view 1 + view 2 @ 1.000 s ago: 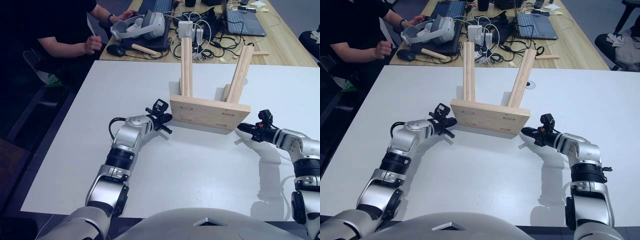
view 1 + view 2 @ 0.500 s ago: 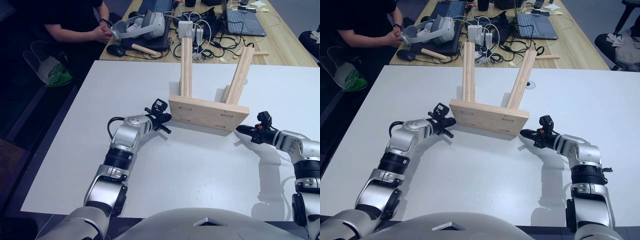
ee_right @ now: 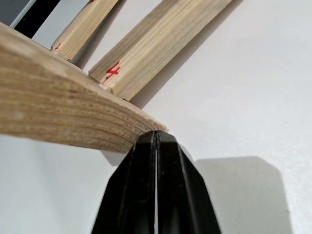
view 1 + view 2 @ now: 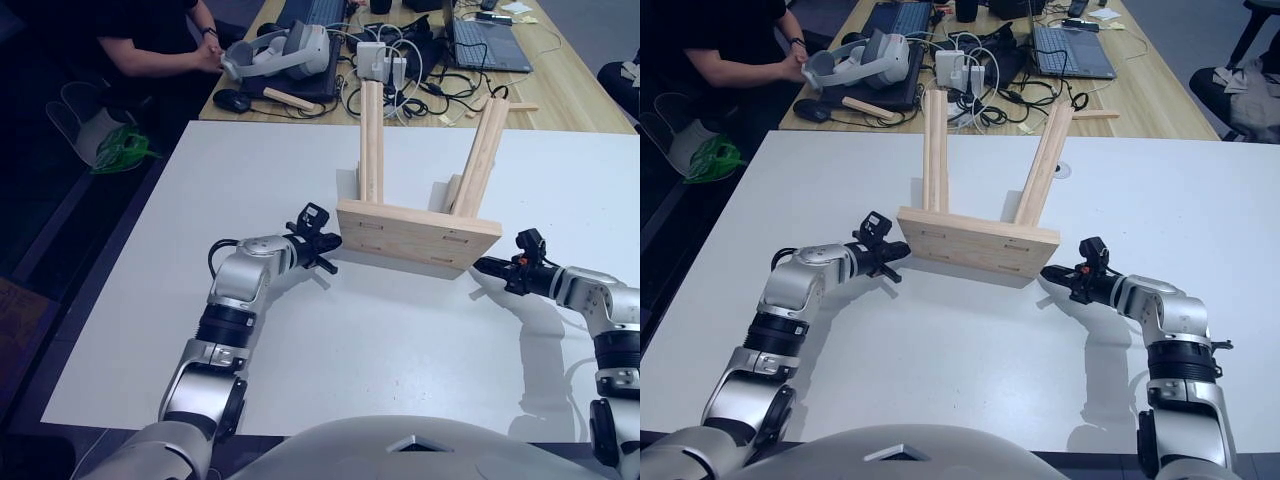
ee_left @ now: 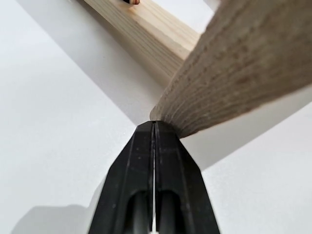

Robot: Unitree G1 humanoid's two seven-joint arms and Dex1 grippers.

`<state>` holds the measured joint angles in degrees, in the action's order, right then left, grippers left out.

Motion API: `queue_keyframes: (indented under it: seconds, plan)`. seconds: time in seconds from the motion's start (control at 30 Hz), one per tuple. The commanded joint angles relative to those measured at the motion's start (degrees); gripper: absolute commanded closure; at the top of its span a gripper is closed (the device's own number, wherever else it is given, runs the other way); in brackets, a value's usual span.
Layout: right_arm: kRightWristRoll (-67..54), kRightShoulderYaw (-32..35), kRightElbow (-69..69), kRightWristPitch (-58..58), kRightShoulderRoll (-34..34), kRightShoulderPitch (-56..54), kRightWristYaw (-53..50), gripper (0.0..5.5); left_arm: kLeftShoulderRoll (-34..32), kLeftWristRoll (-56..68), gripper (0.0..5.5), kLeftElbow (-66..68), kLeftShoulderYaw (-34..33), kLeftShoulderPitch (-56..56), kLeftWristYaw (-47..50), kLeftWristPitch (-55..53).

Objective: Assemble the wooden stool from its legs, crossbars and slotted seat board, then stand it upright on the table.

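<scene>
Both sets of jaws are pressed together with nothing between them. The left gripper (image 5: 153,124) has its black fingers (image 5: 134,170) closed into one point, and that point touches the bottom left corner of the seat board (image 4: 418,235). It's the same on the other side: the right gripper (image 3: 156,134) is closed to a point right against the bottom right corner. So the board sits between the two tips, one tip at each lower corner, and neither gripper is holding anything.

The stool (image 4: 980,215) is on its side. The seat board stands on edge with its flat face toward the near edge of the table (image 4: 250,170). There's a dark shadow under its lower edge, but I can't tell if that edge is off the surface. Two legs (image 4: 371,140) (image 4: 480,145) run from the board toward the far edge of the table, and the right wrist view shows a red mark on one. The whole stool lies in the far half of the table, a bit right of the middle.

Past the far edge there's a wooden desk (image 4: 570,80) with a headset (image 4: 275,52), laptops, cables and a loose wooden stick (image 4: 287,98).
</scene>
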<state>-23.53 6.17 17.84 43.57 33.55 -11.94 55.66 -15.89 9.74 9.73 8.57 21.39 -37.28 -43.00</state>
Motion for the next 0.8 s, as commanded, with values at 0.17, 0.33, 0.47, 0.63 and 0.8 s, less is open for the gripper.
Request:
queue_keyframes:
  seconds: [0.17, 0.33, 0.47, 0.63, 0.8]
  plan:
    - [-4.7, 1.2, -4.1, 2.4, -3.3, -0.3, 1.6, 5.5, 3.4, 7.1, 5.49, -4.2, -0.5, 0.5, -4.3, -3.5]
    - [-6.3, 2.6, -6.8, 4.7, -3.7, -0.2, 1.8, 5.5, 3.8, 9.7, 5.49, -5.3, -2.0, 0.6, -4.6, -5.0]
    - [-7.9, 3.8, -9.3, 6.5, -4.3, 0.0, 1.7, 5.5, 3.9, 10.7, 5.49, -5.9, -2.4, 0.5, -4.7, -5.6]
    - [-9.5, 5.0, -12.0, 8.2, -4.6, -0.1, 1.6, 5.5, 4.4, 12.2, 5.49, -6.9, -3.6, 0.9, -5.3, -6.0]
    - [-10.6, 6.0, -13.6, 9.3, -5.1, -1.1, 1.0, 5.5, 4.6, 13.5, 5.49, -7.4, -4.2, 1.3, -5.3, -6.3]
